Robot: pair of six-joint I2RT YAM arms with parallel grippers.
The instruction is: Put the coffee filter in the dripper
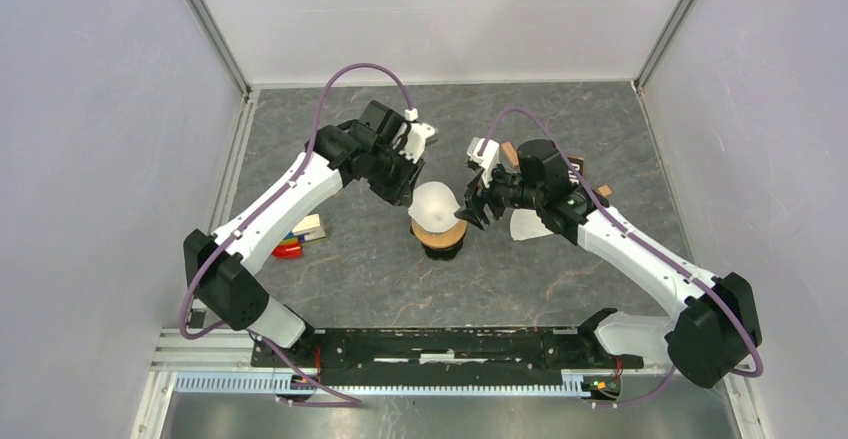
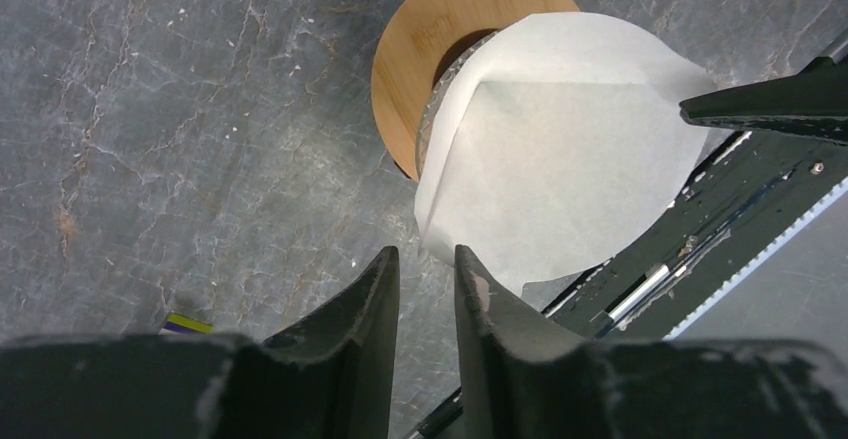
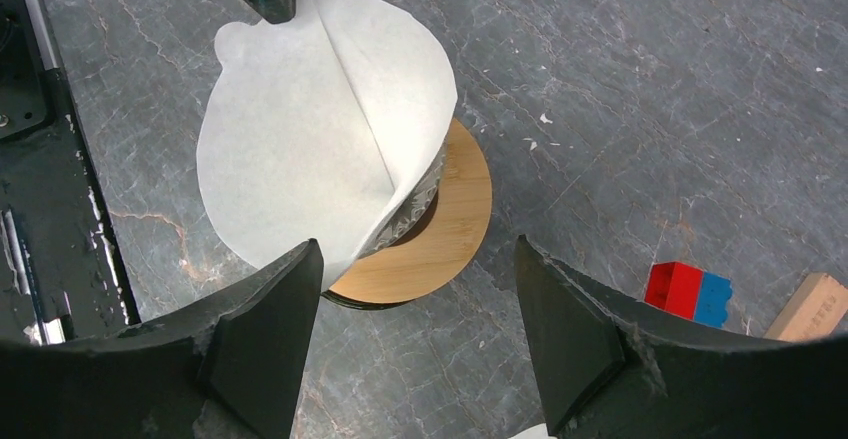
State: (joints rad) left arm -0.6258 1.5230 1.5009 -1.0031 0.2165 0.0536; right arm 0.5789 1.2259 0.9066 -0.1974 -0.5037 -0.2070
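Grey marbled tabletop [image 1: 560,279] carries the dripper [image 1: 440,237] at centre. The coffee filter [image 1: 436,204] stands in it, leaning and seemingly not fully seated. The left gripper [image 2: 427,269], jaws narrowly parted, and the right gripper [image 3: 415,249], jaws wide, both hold nothing.

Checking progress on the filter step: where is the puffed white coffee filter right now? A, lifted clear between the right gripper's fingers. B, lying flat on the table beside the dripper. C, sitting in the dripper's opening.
C: the coffee filter stands tilted with its lower end down inside the dripper, while the right gripper is open with nothing between its fingers.
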